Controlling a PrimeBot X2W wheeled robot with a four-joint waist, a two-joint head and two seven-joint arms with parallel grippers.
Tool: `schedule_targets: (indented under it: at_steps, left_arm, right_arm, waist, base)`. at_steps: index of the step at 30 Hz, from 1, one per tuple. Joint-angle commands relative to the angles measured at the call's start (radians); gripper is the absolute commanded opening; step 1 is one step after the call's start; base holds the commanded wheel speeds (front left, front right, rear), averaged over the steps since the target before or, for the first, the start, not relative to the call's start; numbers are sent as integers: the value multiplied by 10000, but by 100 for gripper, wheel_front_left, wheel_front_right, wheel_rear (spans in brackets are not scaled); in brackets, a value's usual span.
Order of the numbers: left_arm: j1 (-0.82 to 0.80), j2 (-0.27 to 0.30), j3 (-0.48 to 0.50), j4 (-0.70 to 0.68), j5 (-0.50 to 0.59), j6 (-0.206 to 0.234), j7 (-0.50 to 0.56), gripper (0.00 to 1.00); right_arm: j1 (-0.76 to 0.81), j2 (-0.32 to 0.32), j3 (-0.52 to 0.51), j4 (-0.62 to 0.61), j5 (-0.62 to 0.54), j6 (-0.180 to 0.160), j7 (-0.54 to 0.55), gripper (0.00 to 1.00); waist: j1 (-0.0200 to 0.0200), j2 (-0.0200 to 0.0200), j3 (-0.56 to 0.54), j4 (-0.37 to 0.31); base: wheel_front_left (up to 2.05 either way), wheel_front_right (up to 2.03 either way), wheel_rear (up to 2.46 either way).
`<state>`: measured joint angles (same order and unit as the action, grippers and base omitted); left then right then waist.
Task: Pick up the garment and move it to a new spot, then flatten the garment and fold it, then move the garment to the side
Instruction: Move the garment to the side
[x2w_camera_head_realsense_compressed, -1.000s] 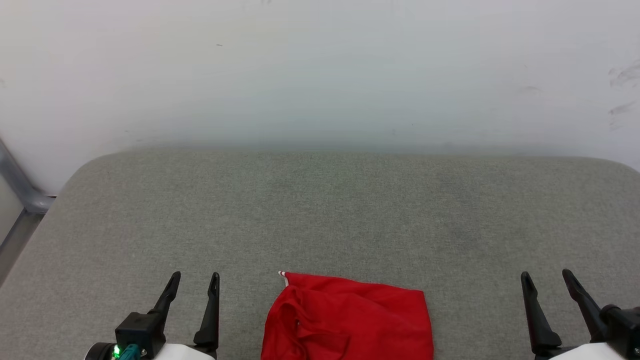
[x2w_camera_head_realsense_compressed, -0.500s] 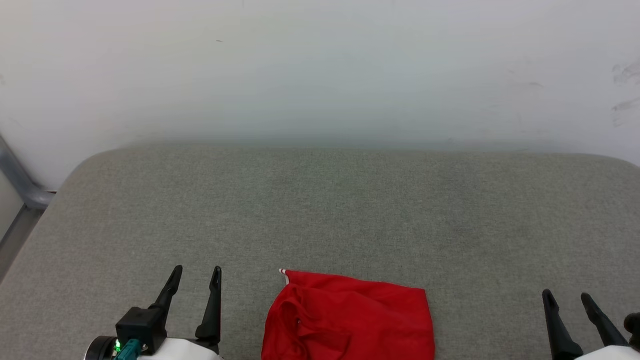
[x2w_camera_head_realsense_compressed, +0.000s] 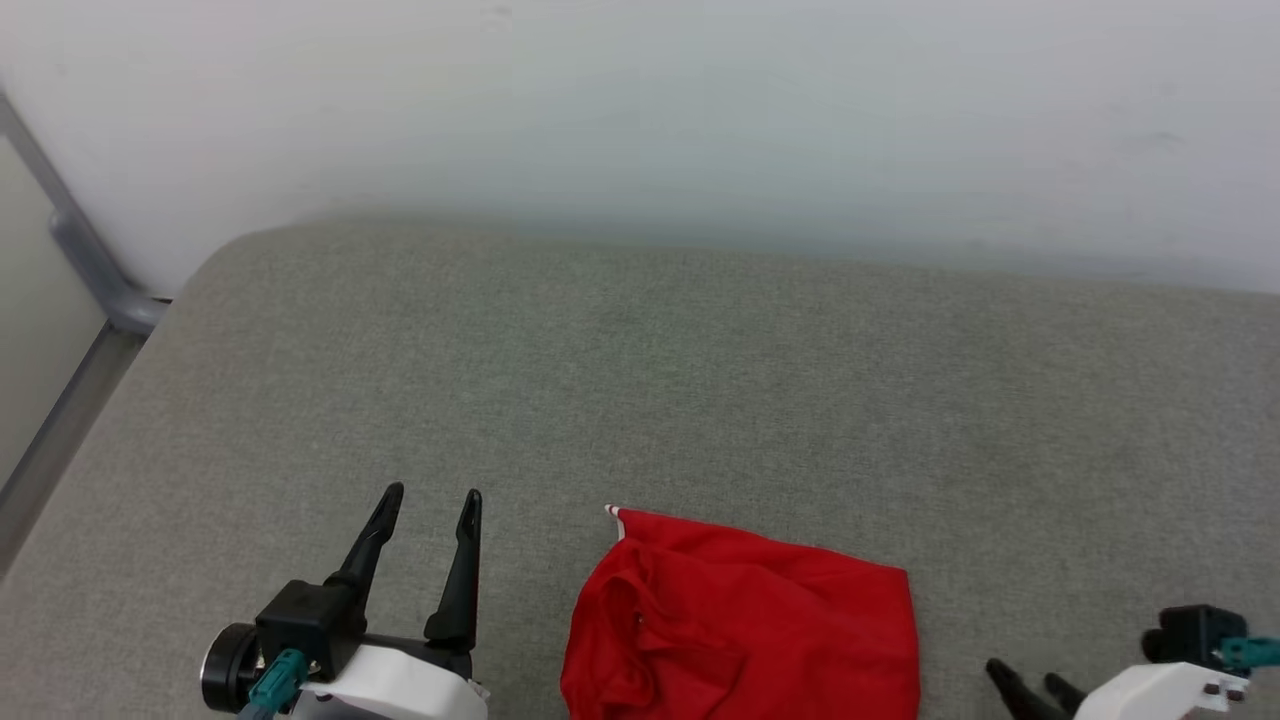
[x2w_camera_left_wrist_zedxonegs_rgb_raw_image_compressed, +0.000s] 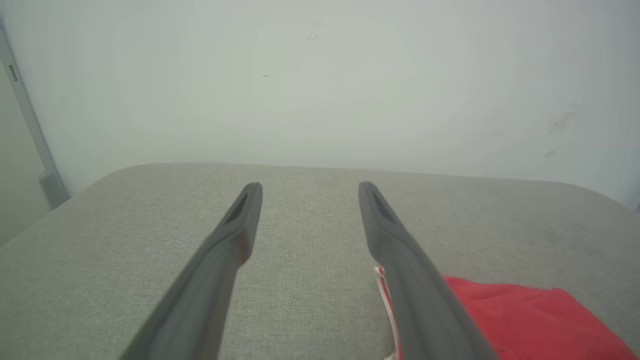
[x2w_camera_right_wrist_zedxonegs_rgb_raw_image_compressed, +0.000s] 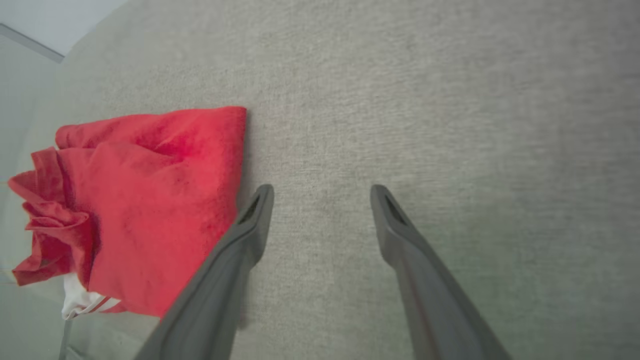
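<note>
While left tool (x2w_camera_head_realsense_compressed: 432, 490) and right tool (x2w_camera_head_realsense_compressed: 1020, 672) gape empty, the garment (x2w_camera_head_realsense_compressed: 760, 620) lies crumpled between them.

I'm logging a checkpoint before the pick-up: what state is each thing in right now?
Garment: bunched up, lying on the grey pad, not held.
Left gripper: open, empty, off to the garment's side.
Right gripper: open, empty, off to the garment's other side.

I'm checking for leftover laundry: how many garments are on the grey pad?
1. The red garment lies bunched at the near edge of the grey pad, between the left gripper and the right gripper. Anything beneath it is hidden.
</note>
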<state>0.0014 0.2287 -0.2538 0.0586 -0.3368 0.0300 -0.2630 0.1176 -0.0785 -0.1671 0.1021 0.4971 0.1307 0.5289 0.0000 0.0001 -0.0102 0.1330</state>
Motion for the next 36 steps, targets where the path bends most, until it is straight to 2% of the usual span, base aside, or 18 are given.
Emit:
schedule_targets:
  at_steps: [1,6,15,16,17,18,19,21,23,27,32,36]
  left_arm:
    - [-148,-66,2,-43,86,-30,-21,100]
    - [-314,-241,111,14,169,-243,-21,100]
    - [-568,-512,390,177,358,-559,-22,100]
    - [-579,-548,427,200,375,-572,-22,100]
    - [-584,-576,466,220,411,-609,-21,100]
    - [-596,-605,492,231,444,-642,-22,100]
    - [-608,-639,515,245,461,-655,-21,100]
    - [-613,-672,562,292,538,-725,-22,100]
    - [-348,-722,698,404,723,-802,-21,100]
    - [-227,-696,846,365,811,-774,-21,100]
    - [-79,-721,975,240,895,-753,-21,100]
    - [-56,-747,1003,179,1066,-730,-21,100]
  right_arm:
    - [-169,-18,124,23,28,-1,123,100]
    - [-477,76,957,467,711,-1,1189,100]
    - [-1020,172,1764,1852,1364,-8,1969,100]
    - [-1046,176,1837,2006,1349,-10,2053,96]
    - [-1095,177,1888,2127,1365,-10,2060,47]
    - [-1147,186,1916,2219,1428,-10,2035,14]
    - [-1202,197,1969,2292,1473,-8,1996,0]
    - [-1363,211,2092,2353,1580,-8,1892,0]
    - [-1746,-51,2448,2180,1774,-5,1319,0]
    - [-1942,-406,2828,1882,1473,-4,979,0]
    - [-2132,-934,2986,1752,519,-5,668,0]
    - [-2246,-1422,2686,1781,-120,-5,514,0]
  waist:
    - [0,-1,196,202]
    - [0,-1,530,555]
    - [0,-1,895,895]
    - [0,-1,904,912]
    - [0,-1,913,926]
    - [0,-1,930,937]
    - [0,-1,939,945]
    - [0,-1,934,948]
    - [0,-1,658,760]
    - [0,-1,493,329]
    - [0,-1,374,-574]
    - [0,-1,337,-1375]
  base:
    - [0,0,0]
    - [0,0,0]
    - [0,0,0]
    - [0,0,0]
    - [0,0,0]
    - [0,0,0]
    - [0,0,0]
    - [0,0,0]
    - [0,0,0]
    - [0,0,0]
    - [0,0,0]
    - [0,0,0]
